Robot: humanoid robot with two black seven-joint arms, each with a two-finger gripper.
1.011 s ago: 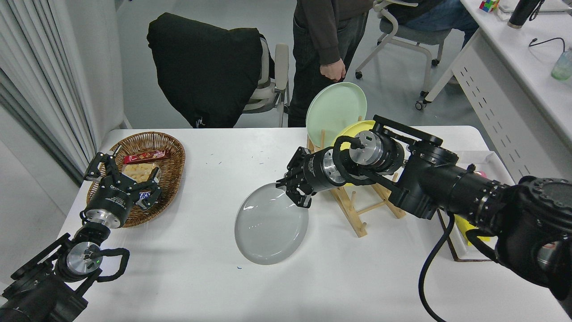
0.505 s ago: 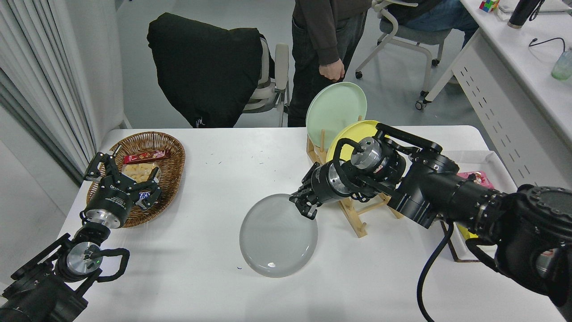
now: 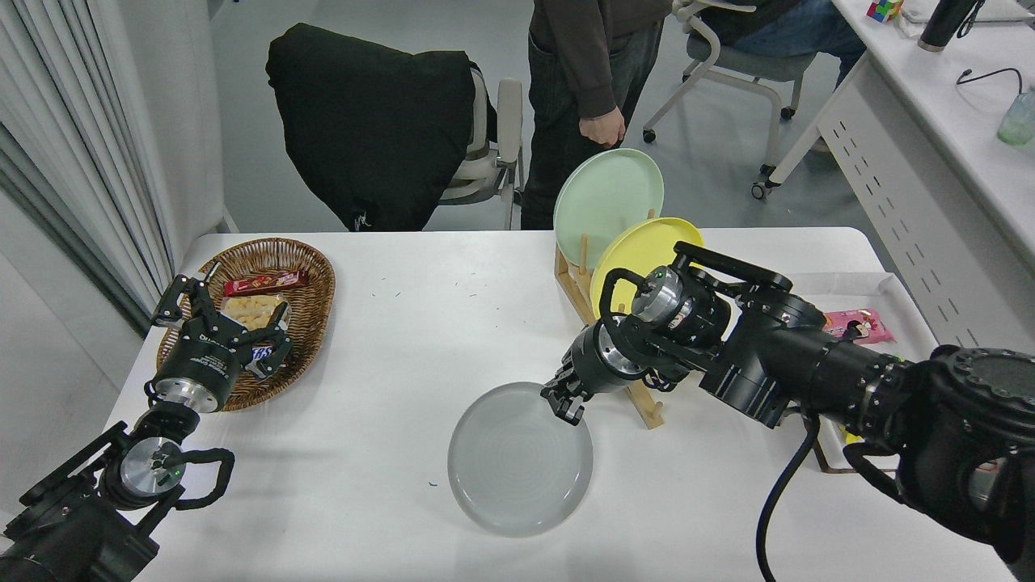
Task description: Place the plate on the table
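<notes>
One gray plate (image 3: 520,459) is hanging from my right hand (image 3: 563,400), pinched at its far rim; I am lowering gently, leveling it flat onto the table (image 3: 388,339) before letting go.

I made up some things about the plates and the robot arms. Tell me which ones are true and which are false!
1. The right gripper holds the gray plate by its rim. True.
2. The gray plate is in the wooden rack. False: it is low over the table, in front of the rack.
3. The yellow plate stands in the rack. True.
4. The mint-green plate lies flat on the table. False: it stands on edge in the rack.
5. The left gripper holds a plate. False: it is parked over the wicker basket, holding nothing.
</notes>
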